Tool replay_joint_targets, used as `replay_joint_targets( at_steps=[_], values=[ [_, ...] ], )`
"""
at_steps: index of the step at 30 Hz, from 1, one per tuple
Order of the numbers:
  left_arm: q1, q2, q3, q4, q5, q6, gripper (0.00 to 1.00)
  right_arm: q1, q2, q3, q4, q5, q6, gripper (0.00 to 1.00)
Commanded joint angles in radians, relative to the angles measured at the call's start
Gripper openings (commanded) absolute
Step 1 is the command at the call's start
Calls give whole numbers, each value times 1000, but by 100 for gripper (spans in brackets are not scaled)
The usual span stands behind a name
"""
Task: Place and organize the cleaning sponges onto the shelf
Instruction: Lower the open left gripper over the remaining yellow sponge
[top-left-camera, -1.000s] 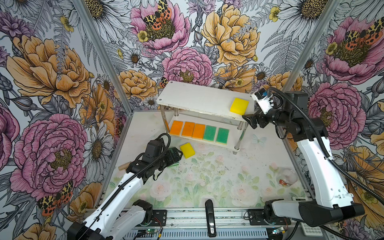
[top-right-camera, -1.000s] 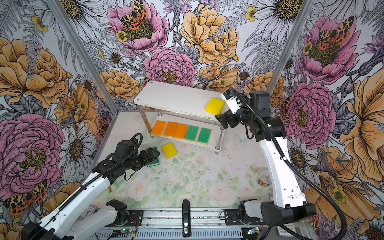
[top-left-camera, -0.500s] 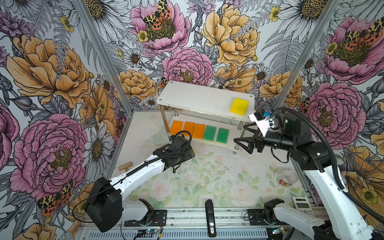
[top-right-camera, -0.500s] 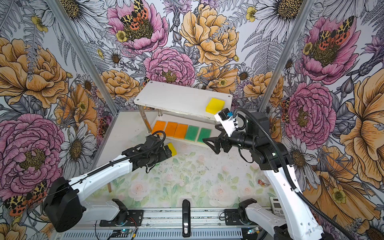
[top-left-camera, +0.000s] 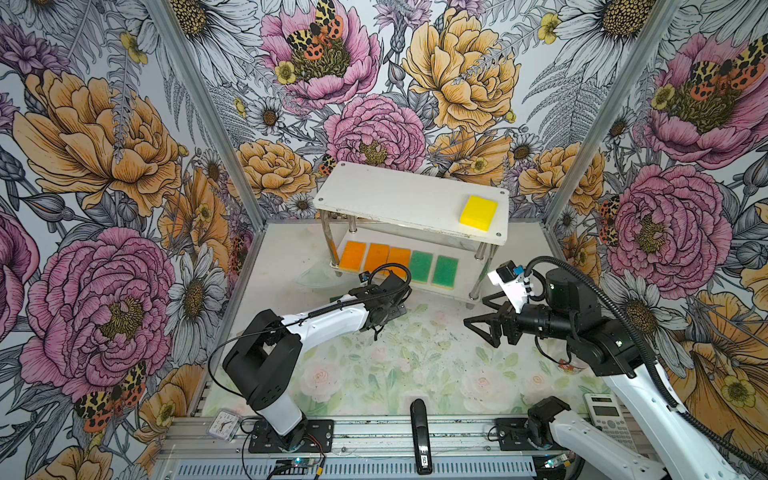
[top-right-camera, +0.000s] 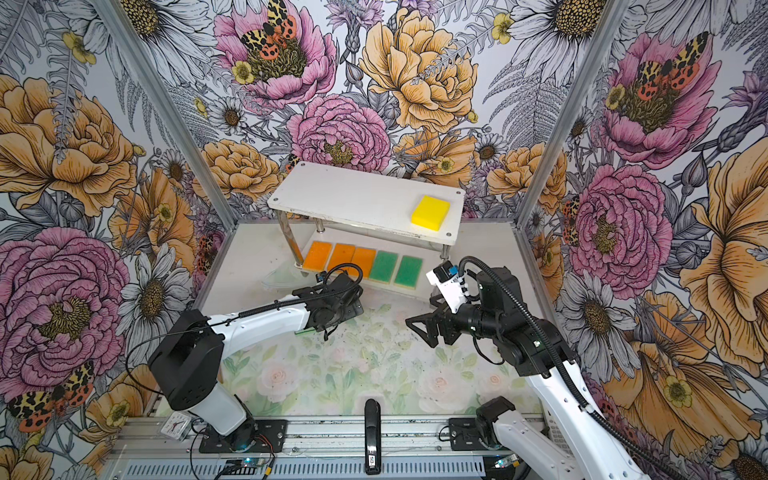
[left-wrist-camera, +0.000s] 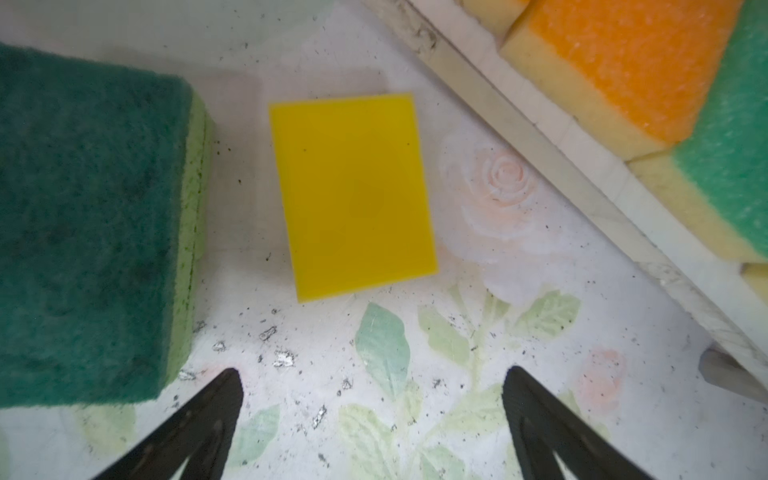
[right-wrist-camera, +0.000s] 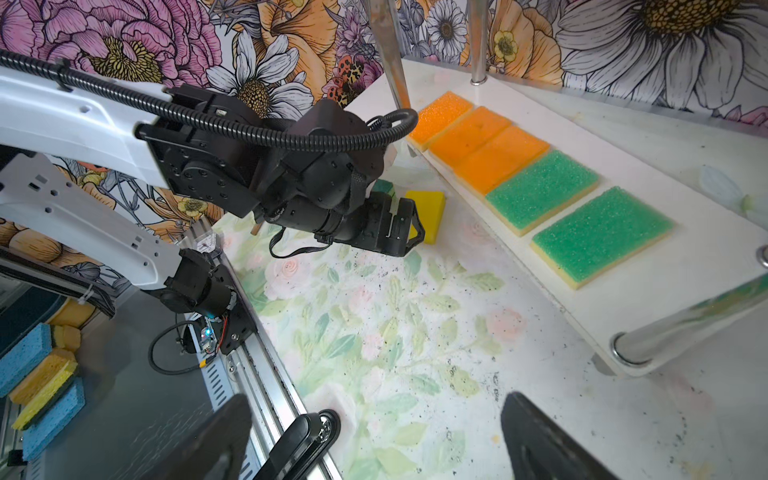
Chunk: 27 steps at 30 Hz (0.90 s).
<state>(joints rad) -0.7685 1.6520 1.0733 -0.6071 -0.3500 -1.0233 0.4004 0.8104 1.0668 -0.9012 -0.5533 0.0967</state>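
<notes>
Centre the left tool (left-wrist-camera: 374, 374) (jaws wide, empty) over the yellow sponge (left-wrist-camera: 353, 195), clear of the dark green sponge (left-wrist-camera: 91, 224).

Bright, even light keeps both top views sharp. In the left wrist view a faint shadow edges the flat yellow foam sponge (left-wrist-camera: 353, 195); the close dark green scouring sponge (left-wrist-camera: 87, 224) is blurred. The right wrist view bows at its edges.

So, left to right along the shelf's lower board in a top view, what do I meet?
Left orange sponge, middle orange sponge, right orange sponge, left green sponge, right green sponge.
</notes>
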Motion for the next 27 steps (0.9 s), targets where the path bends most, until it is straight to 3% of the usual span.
replay_joint_targets(
  at_steps=[1, 12, 27],
  values=[
    [1, 14, 30, 35, -53, -21, 99, 6, 1, -41, 38, 20, 66, 94],
    [13, 143, 74, 79, -118, -22, 99, 11, -22, -85, 68, -4, 63, 93],
    [-6, 200, 70, 91, -248, -16, 98, 11, -30, -94, 74, -2, 66, 93]
  ],
)
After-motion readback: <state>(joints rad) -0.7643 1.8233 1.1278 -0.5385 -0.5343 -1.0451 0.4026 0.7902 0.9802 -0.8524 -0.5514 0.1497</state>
